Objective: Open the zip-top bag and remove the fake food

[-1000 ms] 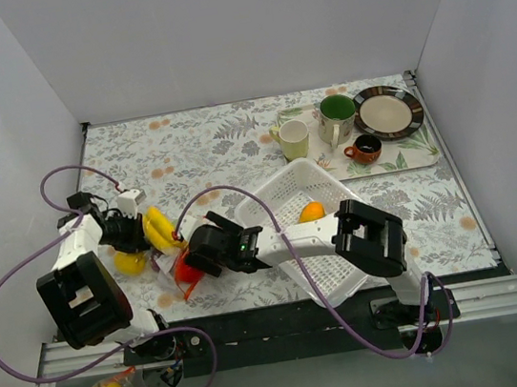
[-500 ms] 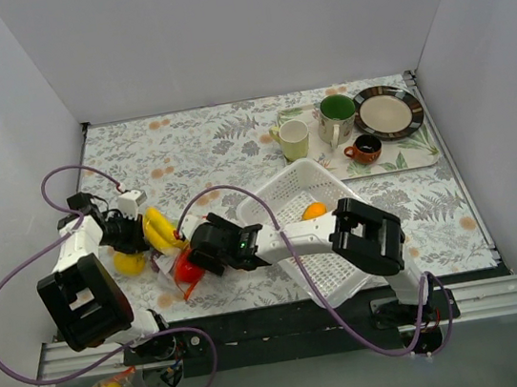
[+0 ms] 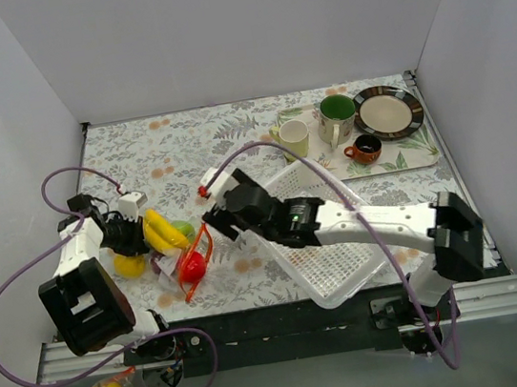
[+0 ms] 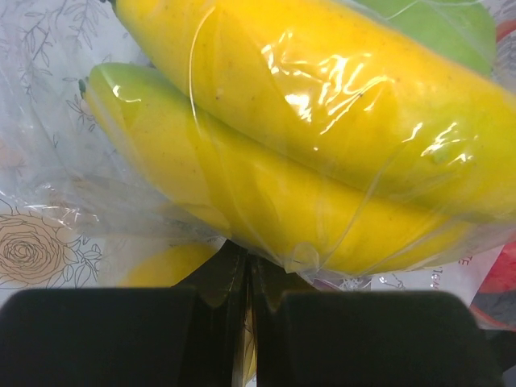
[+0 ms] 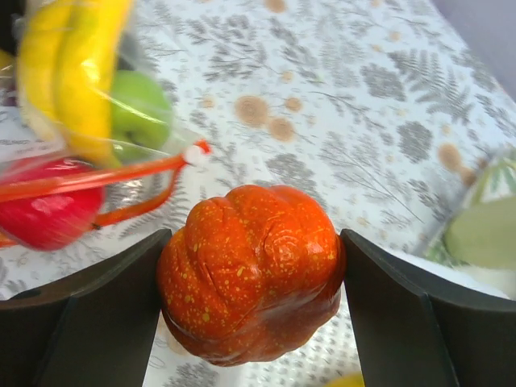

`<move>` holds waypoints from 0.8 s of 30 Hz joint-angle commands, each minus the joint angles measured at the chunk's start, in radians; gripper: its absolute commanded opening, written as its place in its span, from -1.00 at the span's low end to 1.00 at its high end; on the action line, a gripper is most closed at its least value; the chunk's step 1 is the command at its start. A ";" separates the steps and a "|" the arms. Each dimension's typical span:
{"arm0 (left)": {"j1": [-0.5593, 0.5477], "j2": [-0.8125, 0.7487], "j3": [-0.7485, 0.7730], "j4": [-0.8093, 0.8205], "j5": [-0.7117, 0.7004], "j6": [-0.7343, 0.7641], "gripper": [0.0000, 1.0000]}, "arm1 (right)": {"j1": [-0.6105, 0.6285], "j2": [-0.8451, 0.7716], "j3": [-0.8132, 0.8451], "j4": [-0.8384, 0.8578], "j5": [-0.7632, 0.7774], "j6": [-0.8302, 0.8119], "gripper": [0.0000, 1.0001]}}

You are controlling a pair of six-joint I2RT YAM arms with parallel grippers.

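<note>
**Bag [image 3: 171,254] pinched, pumpkin [image 5: 251,274] gripped**

Left of the basket [image 3: 341,264], the bag's edge sits between the left gripper's [image 4: 246,262] closed fingers. The right gripper [image 5: 251,302], arm stretched across the basket, clamps the pumpkin between wide-set fingers.

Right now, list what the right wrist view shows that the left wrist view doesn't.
Right wrist only: the right pincer gripping an orange pumpkin piece, plus the zip slider on its red strip. Left wrist only: the left pincer shut on the zip-top bag. Both: yellow bananas inside that clear bag, over the floral tablecloth.
</note>
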 commanded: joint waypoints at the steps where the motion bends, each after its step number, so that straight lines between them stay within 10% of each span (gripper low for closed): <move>1: 0.000 -0.039 0.021 -0.033 -0.005 -0.001 -1.00 | -0.101 -0.193 -0.251 0.037 0.053 0.062 -0.14; 10: -0.007 -0.054 0.034 -0.057 0.021 -0.015 -1.00 | -0.285 -0.304 -0.410 0.083 -0.060 0.114 -0.11; 12: -0.008 -0.066 0.032 -0.057 0.015 -0.014 -1.00 | -0.287 -0.273 -0.370 0.054 -0.060 0.108 0.29; 13: -0.008 -0.069 0.030 -0.057 0.011 -0.015 -1.00 | -0.294 -0.267 -0.361 0.046 -0.069 0.105 0.94; 24: -0.010 -0.062 0.030 -0.057 0.015 -0.017 -1.00 | -0.216 -0.255 -0.216 -0.032 -0.118 0.114 0.97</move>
